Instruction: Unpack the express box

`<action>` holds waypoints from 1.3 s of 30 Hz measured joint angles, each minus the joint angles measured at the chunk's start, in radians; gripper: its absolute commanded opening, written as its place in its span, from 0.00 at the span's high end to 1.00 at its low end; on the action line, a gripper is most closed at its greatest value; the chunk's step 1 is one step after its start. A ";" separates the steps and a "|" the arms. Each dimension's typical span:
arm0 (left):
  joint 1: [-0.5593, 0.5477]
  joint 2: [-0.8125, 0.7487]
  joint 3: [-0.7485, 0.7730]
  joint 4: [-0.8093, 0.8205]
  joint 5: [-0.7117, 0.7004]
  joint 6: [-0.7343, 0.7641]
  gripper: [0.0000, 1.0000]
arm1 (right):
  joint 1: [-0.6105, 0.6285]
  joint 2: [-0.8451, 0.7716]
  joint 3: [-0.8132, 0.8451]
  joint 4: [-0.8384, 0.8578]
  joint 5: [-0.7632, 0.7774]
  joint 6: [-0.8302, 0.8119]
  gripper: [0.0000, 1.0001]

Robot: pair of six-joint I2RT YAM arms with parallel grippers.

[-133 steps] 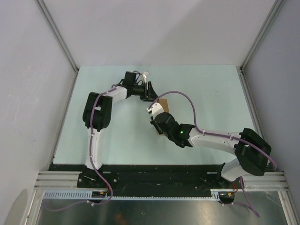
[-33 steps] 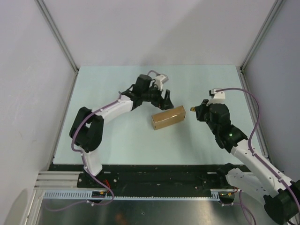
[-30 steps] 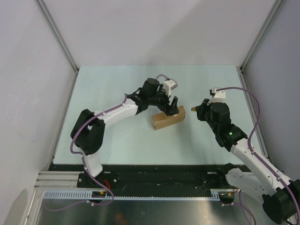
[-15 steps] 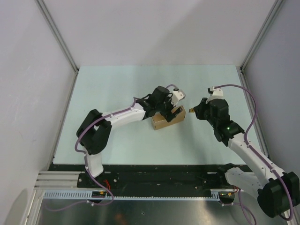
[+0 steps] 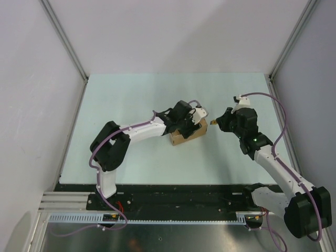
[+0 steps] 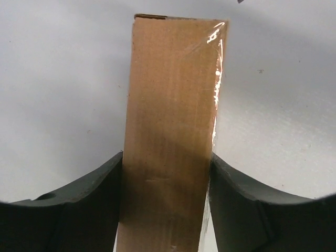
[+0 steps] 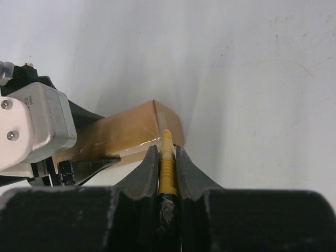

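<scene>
here the express box lies on the pale tabletop, its long sides pinched by the left hand, glossy clear tape along one edge. near its right end, the right hand is clamped on a yellow knife, tip toward the box.

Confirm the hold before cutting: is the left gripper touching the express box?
Touching. In the left wrist view the left gripper has both fingers flush against the express box sides, no gap.

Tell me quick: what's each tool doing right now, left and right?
Left tool: closed on the express box, gripping its two long sides.
Right tool: shut, holding the slim yellow knife.
</scene>
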 measured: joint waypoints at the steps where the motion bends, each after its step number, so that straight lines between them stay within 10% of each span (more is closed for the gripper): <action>1: 0.000 0.000 0.000 -0.002 0.001 0.002 0.41 | -0.003 0.004 0.000 0.005 -0.011 0.002 1.00; 39: 0.038 -0.113 -0.214 0.030 0.055 0.121 0.34 | 0.025 0.135 0.000 0.198 -0.194 -0.003 1.00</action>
